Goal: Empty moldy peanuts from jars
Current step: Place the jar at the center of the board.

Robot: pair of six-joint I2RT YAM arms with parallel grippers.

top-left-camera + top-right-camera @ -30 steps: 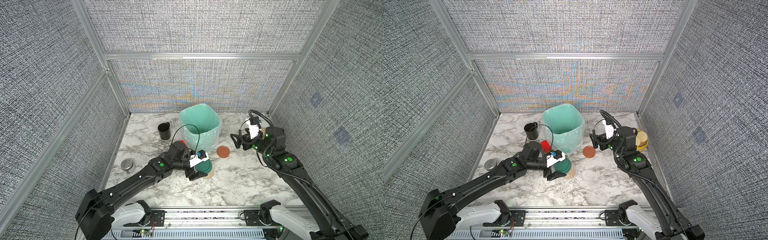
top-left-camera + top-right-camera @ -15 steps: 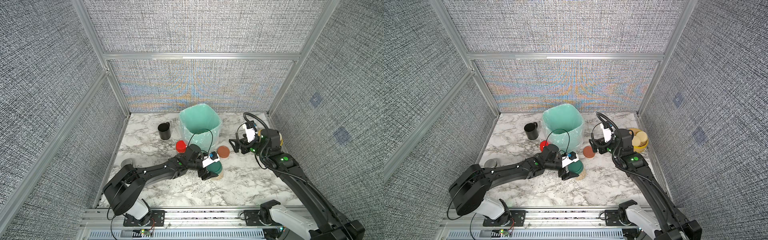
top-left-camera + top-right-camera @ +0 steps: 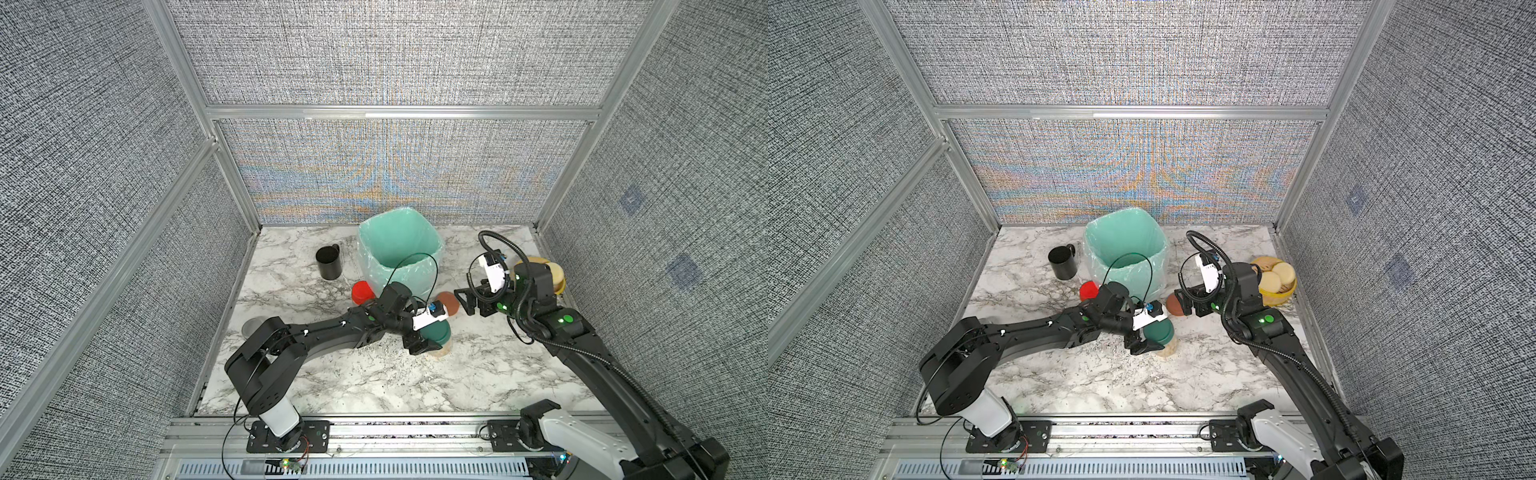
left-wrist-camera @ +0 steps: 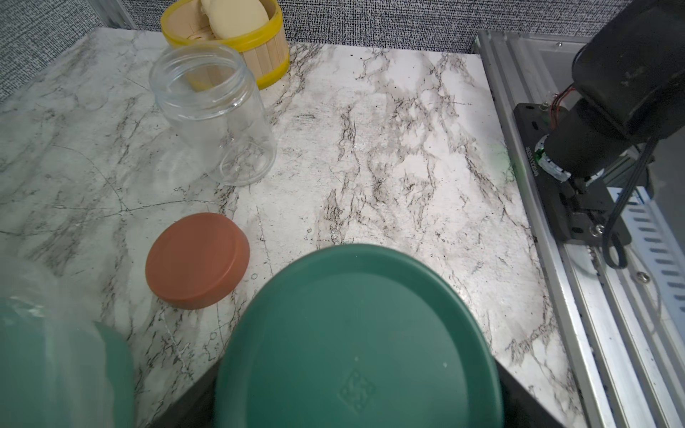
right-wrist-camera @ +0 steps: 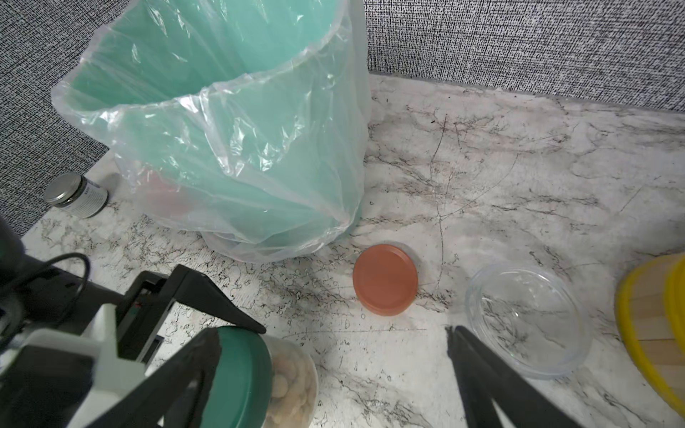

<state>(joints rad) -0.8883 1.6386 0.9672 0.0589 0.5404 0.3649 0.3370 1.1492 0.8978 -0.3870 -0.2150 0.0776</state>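
Note:
My left gripper (image 3: 430,337) is shut on the dark green lid (image 4: 356,333) of a clear jar, near the middle of the table. Tan moldy peanuts (image 5: 293,374) fill that jar (image 3: 1168,348). My right gripper (image 3: 467,303) hangs open just right of it, and in the right wrist view the green lid sits beside one of its fingers (image 5: 192,367). An empty open jar (image 4: 213,111) stands by the terracotta lid (image 5: 385,279), which lies flat on the table. A red-lidded jar (image 3: 362,291) stands beside the bin, behind my left arm.
A teal bin (image 3: 399,253) with a plastic liner stands at the back centre. A black mug (image 3: 329,262) is to its left and a steel tin (image 5: 76,194) near the left wall. A yellow basket (image 3: 1289,291) of pale discs sits at the right wall.
My left arm has carried the green-lidded jar to the right across the table. My right gripper has come down and forward toward it, still open.

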